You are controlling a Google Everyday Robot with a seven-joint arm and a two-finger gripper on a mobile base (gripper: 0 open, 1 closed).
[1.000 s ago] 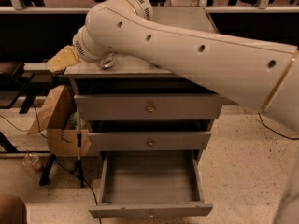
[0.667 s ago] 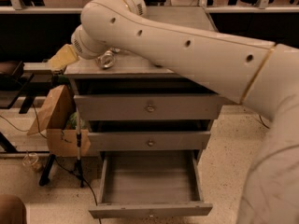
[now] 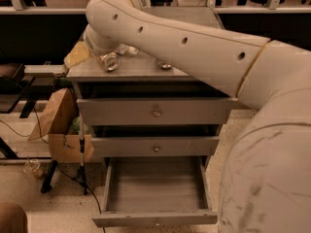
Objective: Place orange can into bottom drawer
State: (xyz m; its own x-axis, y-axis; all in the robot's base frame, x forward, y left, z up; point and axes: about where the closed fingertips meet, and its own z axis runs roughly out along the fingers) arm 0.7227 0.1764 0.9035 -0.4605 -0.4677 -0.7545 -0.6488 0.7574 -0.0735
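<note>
The bottom drawer of the grey cabinet is pulled open, and its plain grey inside holds nothing. A small can lies on its side on the cabinet top, silver end toward me. It looks like the orange can, though its side colour is hard to make out. My big cream arm sweeps from the lower right up over the cabinet top. My gripper shows at the arm's end, by the top's left edge.
A pale bottle-like thing and a small round object lie on the top, partly under the arm. The yellow thing at the left corner is part of my gripper. The two upper drawers are partly open. A cardboard box and cables stand at the left.
My arm has swung nearer and lower and now fills the right side of the view. The can and the drawers have not moved.
</note>
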